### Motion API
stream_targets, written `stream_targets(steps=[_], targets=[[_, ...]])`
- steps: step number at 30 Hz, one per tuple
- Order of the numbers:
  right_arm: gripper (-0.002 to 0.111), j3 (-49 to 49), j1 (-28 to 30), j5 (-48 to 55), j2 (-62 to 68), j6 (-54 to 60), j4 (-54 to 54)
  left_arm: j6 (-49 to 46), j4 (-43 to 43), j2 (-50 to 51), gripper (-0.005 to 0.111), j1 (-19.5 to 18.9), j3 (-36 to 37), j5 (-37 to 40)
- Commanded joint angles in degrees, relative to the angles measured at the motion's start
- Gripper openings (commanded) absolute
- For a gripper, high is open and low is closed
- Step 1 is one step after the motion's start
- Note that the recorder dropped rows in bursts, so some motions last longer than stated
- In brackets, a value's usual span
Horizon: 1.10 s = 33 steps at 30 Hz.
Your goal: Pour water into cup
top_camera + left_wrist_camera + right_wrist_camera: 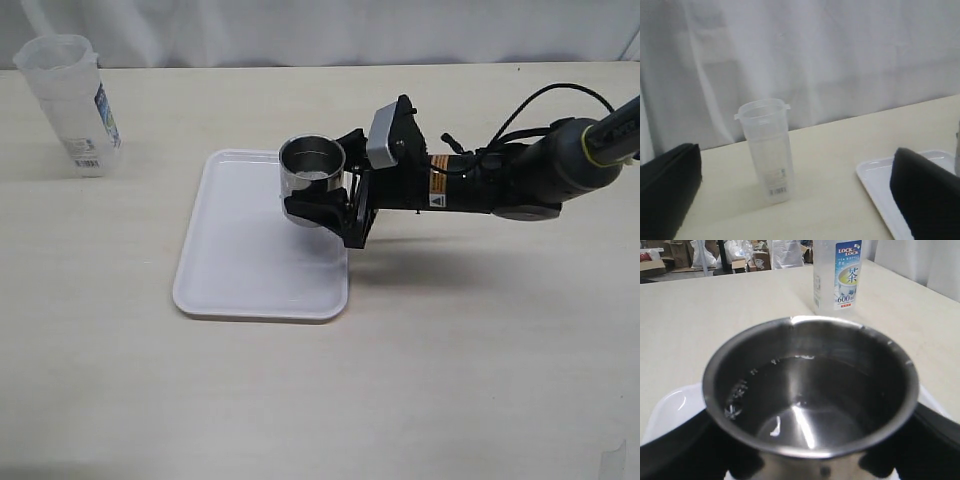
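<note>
The right end effector point(325, 190) is clamping the cup point(312, 165) upright at the white tray's point(240, 270) right edge on the counter point(450, 380). The left end effector point(795, 200) is holding its fingers apart, empty, facing the plastic container point(767, 150).

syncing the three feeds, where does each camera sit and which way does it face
Exterior: high up, looking down on the tray and the right arm holding the cup.
Left wrist: low, facing the container and curtain; left fingers at both edges.
Right wrist: just behind the cup, looking into it; right fingers flank it.
Shared: all three show container and tray.
</note>
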<state>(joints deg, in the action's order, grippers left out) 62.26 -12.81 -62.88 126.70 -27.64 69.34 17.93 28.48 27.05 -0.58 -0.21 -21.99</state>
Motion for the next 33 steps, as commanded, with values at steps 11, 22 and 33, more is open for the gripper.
stream_targets(steps=[11,22,33], targets=[[0.004,4.9,0.0,-2.9,7.3,1.5,0.5,1.8,-0.7,-14.2,0.096,0.0,0.2,12.4],[0.016,5.0,0.0,-3.4,7.8,2.1,-0.8,1.8,-0.7,-14.2,0.096,0.0,0.2,12.8],[0.081,5.0,0.0,-3.2,7.8,2.1,-1.2,1.8,-0.7,-14.2,0.096,0.0,0.2,13.1]])
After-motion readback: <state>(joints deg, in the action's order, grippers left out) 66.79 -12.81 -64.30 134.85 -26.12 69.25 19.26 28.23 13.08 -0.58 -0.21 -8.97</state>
